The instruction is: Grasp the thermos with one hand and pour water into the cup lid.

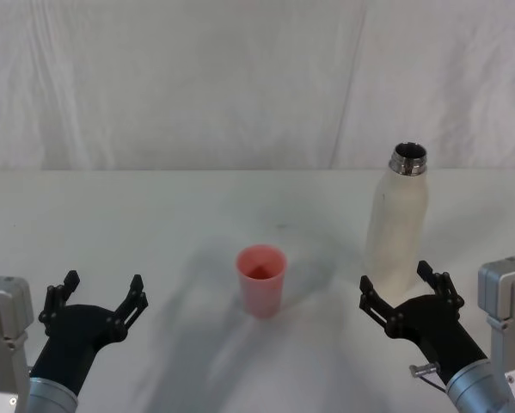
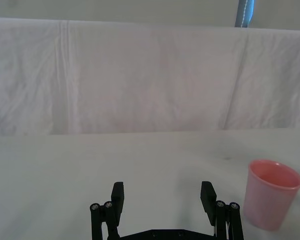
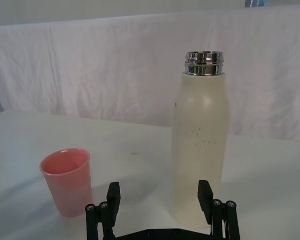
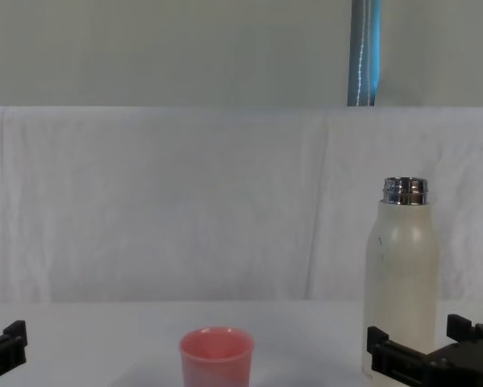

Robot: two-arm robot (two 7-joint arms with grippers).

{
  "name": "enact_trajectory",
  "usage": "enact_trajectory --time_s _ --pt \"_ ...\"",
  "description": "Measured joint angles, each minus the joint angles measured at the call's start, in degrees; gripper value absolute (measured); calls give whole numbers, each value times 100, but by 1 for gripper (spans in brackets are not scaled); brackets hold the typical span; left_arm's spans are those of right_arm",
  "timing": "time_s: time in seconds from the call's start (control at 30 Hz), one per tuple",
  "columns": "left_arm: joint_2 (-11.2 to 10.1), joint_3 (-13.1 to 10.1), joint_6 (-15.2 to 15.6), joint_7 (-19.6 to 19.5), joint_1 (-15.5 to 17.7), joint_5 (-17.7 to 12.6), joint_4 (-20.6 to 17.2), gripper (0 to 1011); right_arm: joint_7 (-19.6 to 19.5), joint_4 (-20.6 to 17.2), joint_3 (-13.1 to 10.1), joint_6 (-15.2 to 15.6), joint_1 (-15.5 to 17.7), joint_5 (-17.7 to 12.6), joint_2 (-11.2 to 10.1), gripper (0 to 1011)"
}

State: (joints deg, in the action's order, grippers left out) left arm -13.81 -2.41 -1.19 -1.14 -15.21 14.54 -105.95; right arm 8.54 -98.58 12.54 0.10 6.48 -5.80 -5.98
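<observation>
Thermos: we see the tall cream-white cylindrical thermos (image 1: 396, 231) with its shiny threaded steel neck standing upright and uncapped on the white table (image 1: 154, 224), just ahead of our right fingers.
Right gripper: our right gripper (image 1: 405, 291) is spread wide at the bottle's base, fingers (image 3: 205, 192) released and gripping nothing; we cannot tell whether they touch it.
Cup lid: the small pink tapered plastic cup lid (image 1: 261, 280) stands upright between our two grippers, left of the right fingers, apart from the thermos.
Left gripper: our left gripper (image 1: 101, 296) hangs low over the table, fingers (image 2: 117, 195) spread and empty, the cup off to their right.
</observation>
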Motion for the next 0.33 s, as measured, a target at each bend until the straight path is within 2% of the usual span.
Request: enact_trajectory --time_s 0.33 --pt "0 0 0 0 0 0 0 1001 -8 29 9 -5 -33 15 -12 1000"
